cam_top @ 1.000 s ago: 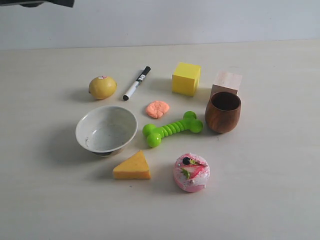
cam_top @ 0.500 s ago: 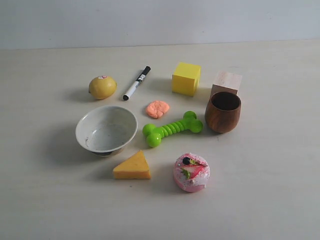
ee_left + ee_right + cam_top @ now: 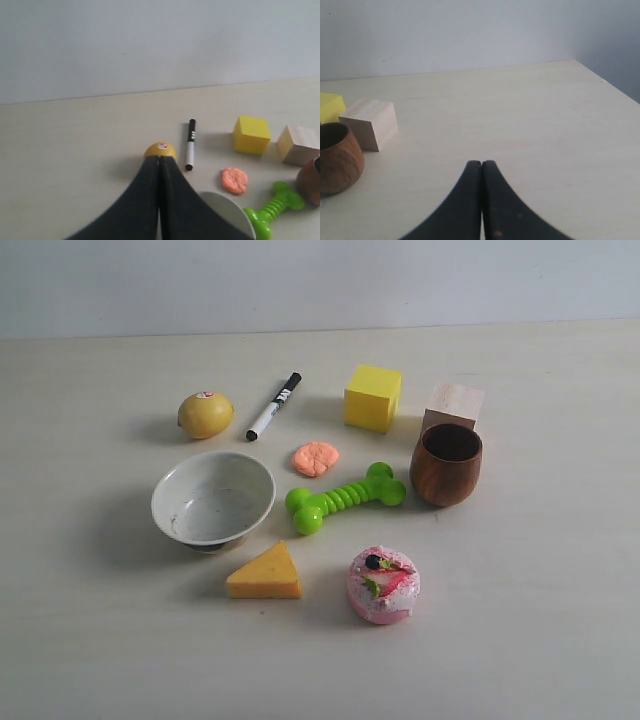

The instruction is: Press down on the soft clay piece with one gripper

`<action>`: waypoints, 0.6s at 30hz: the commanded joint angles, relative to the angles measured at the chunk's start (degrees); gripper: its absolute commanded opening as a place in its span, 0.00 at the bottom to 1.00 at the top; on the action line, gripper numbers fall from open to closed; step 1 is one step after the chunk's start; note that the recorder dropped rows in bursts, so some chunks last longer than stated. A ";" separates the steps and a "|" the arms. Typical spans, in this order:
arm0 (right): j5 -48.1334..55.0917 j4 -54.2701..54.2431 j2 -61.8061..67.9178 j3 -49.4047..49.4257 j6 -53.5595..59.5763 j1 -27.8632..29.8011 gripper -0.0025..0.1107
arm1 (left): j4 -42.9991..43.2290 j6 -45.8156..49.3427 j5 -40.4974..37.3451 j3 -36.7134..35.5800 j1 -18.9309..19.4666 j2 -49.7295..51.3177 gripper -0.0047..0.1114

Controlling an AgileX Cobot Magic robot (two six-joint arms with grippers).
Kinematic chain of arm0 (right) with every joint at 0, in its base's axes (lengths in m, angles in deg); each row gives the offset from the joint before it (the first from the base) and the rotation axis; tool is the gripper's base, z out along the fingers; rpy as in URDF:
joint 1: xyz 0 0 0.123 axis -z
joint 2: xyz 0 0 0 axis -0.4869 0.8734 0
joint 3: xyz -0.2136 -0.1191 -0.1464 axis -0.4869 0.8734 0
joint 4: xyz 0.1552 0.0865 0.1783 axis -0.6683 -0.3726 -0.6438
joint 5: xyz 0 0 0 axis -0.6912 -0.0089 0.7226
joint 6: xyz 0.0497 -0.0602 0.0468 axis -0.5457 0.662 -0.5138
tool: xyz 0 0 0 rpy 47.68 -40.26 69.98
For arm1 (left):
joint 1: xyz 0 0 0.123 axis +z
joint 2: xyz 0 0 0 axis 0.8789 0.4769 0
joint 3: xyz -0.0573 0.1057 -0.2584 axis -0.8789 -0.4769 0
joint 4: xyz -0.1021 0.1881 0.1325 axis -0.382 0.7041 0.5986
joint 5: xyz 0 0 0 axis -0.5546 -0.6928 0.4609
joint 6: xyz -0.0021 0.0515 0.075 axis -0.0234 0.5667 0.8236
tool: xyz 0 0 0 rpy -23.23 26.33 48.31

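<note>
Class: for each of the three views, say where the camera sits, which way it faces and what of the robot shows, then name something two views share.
Exterior view: raised off the table, looking down across it toward the wall, soft clay piece near the middle; no robot part shows.
Left wrist view: behind the shut left gripper, facing the lemon and marker.
Right wrist view: behind the shut right gripper, facing the wooden cup and wooden block.
Shared: both wrist views show the yellow cube.
</note>
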 commanded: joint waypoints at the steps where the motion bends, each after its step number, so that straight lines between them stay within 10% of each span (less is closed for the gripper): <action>1: -0.75 -0.20 -0.32 0.30 0.06 -0.11 0.02 | -0.61 -0.79 7.39 -10.57 5.88 -8.39 0.04; 18: -0.75 -0.20 -0.32 0.30 0.06 -0.11 0.02 | -1.85 -2.91 11.73 -34.62 15.84 -29.20 0.04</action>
